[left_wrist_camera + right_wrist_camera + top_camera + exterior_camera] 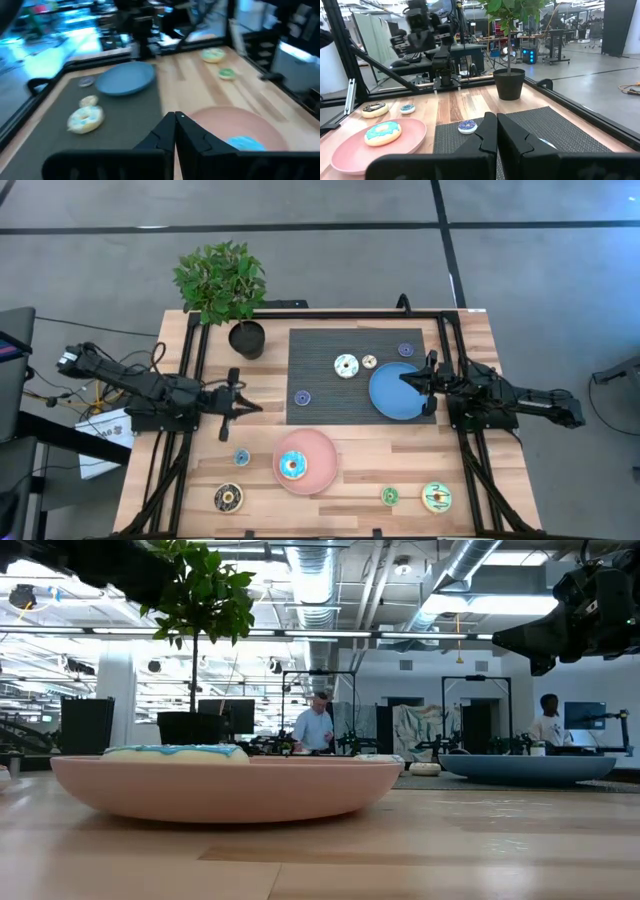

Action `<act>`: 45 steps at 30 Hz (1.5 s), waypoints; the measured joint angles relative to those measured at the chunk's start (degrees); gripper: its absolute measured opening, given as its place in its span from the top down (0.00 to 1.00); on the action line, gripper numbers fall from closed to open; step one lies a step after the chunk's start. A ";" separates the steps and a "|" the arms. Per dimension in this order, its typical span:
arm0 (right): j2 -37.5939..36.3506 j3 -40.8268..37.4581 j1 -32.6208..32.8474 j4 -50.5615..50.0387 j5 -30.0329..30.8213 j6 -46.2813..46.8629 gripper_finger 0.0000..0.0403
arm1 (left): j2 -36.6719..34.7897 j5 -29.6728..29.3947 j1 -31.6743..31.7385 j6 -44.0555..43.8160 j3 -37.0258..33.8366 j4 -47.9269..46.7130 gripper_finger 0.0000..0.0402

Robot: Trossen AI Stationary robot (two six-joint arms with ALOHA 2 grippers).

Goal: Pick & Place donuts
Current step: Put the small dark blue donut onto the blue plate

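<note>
One small purple donut [302,397] lies just ahead of the left gripper [252,406] – fingers pressed together, empty – nearer than the right gripper [408,378].

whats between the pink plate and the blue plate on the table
Nothing. In the high view, only bare wood and the edge of the dark mat separate the pink plate from the blue plate.

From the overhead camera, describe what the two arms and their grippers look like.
Both arms are dark, nearly black, built of jointed segments on dark frame rails along the table's sides. The left gripper and the right gripper each end in two slim, pointed black fingers. Wires trail off the table's edge by the left arm's outer end. No coloured markings show on either arm.
</note>
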 joint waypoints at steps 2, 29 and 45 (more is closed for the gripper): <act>0.00 -0.01 -0.01 -0.01 0.01 -0.02 1.00 | -1.00 -0.32 1.65 -1.53 -0.92 1.21 1.00; 0.00 -0.01 -0.68 0.27 1.21 6.35 1.00 | -1.44 -1.03 5.54 -3.37 -1.14 1.30 1.00; 16.13 14.26 3.63 3.37 19.76 10.30 1.00 | -4.05 4.86 6.98 0.04 -1.12 -9.01 1.00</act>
